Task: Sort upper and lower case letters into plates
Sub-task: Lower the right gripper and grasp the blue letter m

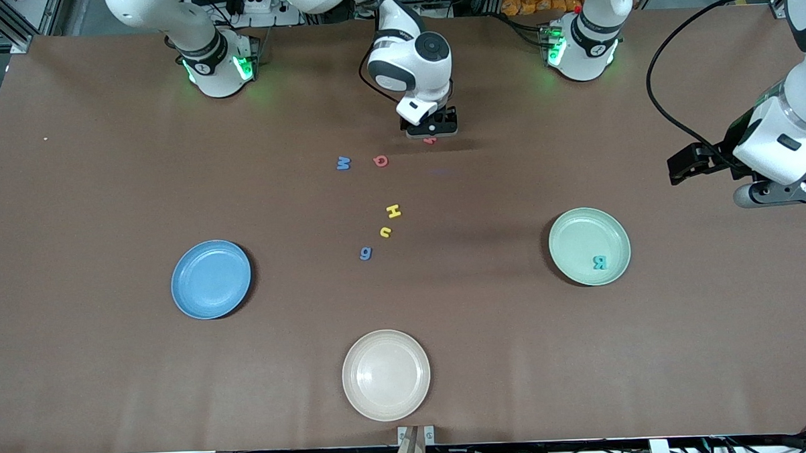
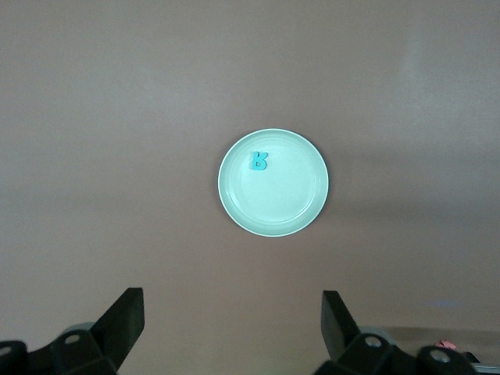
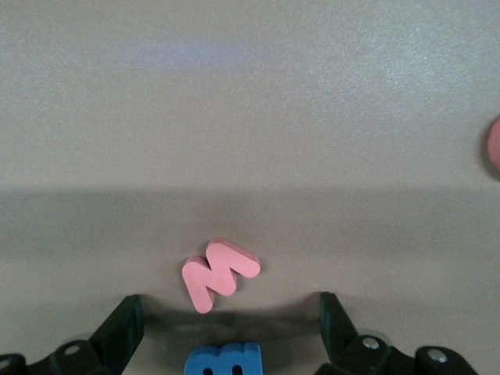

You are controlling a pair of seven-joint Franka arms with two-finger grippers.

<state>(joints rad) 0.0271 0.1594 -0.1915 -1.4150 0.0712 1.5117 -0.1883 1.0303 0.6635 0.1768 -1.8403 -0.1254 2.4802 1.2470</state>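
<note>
While the right gripper (image 1: 430, 127) hangs low over the letters farthest from the front camera, its jaws stand wide open and hold nothing. In its wrist view a red letter (image 3: 218, 273) lies flat on the table (image 1: 107, 196) just ahead of the fingers (image 3: 125, 328), and a blue letter (image 3: 224, 359) sits between them; which case either is I cannot tell. The step in hand looks like picking 1 of these 2.

Nearer the camera lie a blue M (image 1: 343, 163), a red Q (image 1: 380, 161), a yellow H (image 1: 393, 211), a yellow u (image 1: 385, 232) and a blue g (image 1: 366, 253), all loose on the table. The blue plate (image 1: 210, 279), toward the right arm's end, holds nothing visible. The mint plate (image 1: 589, 246), toward the left arm's end, holds a teal R (image 1: 599, 262). A cream plate (image 1: 386, 374) sits nearest the camera.

The left gripper (image 1: 702, 162) waits open and empty high above the table, behind the mint plate.

Next, I judge, the right gripper must centre on 1 letter without catching its neighbour, descend and close.
</note>
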